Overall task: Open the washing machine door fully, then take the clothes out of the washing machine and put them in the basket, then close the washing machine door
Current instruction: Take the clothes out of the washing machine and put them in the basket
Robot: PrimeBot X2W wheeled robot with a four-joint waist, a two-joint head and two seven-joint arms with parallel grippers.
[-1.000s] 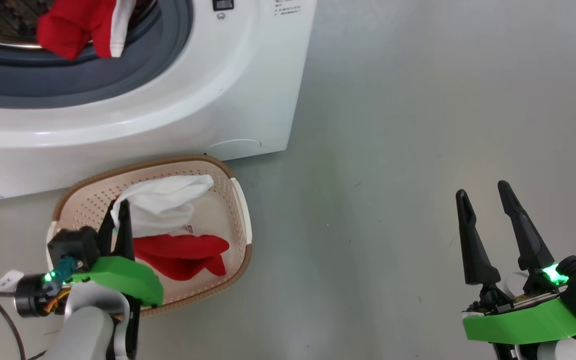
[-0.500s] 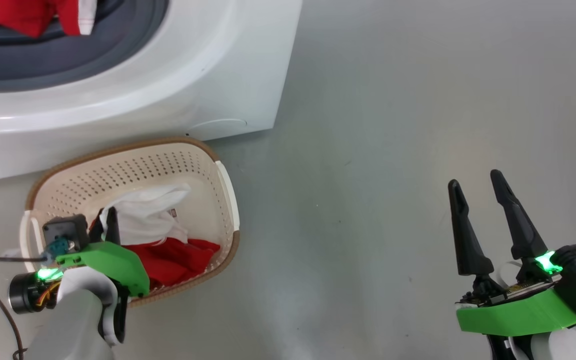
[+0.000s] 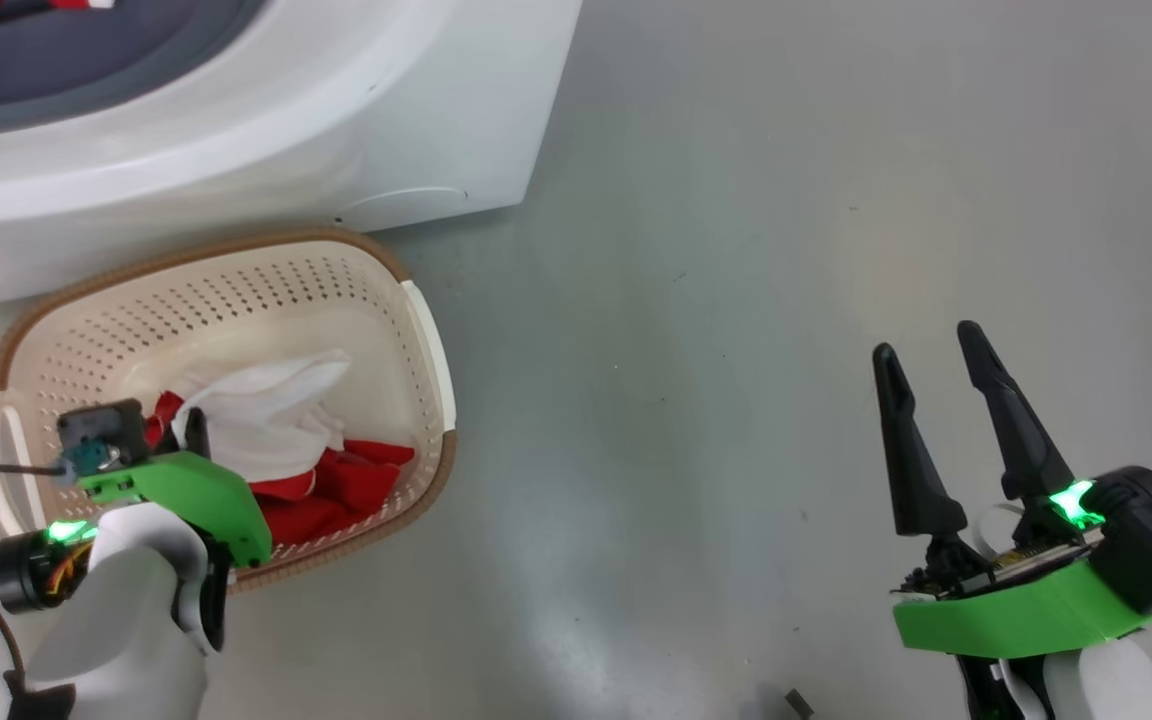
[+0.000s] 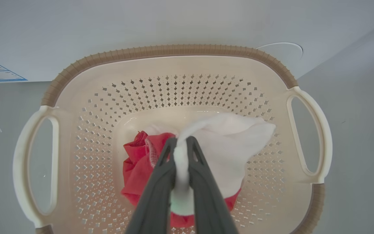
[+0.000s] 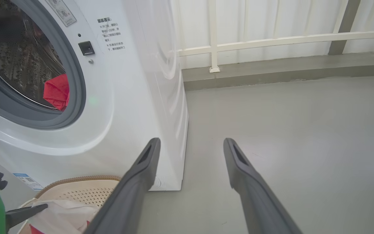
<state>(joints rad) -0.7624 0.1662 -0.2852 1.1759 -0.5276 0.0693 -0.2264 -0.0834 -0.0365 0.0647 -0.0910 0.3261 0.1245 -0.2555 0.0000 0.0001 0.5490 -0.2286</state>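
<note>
The left hand [image 4: 180, 144] is closed on the white part of the clothes [image 4: 226, 143], which lie in a heap inside the basket [image 4: 174, 52]. One red piece [image 5: 56, 91] lies inside the machine [image 5: 135, 81]. The right hand [image 3: 926, 340] is open, well apart over the floor [image 3: 686, 400].

- basket [image 4: 180, 74]: cream-white, dotted with small holes, brown ribbed rim
- clothes [image 4: 138, 165]: bright red with white
- washing machine [image 5: 131, 107]: white, grey rubber ring [image 5: 80, 87]
- floor [image 3: 736, 300]: plain grey

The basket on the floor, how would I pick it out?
Find the big white front-loading washing machine. On the grey floor before it sits the cream perforated plastic basket. Its brown woven-look rim and two side handles set it apart.
</note>
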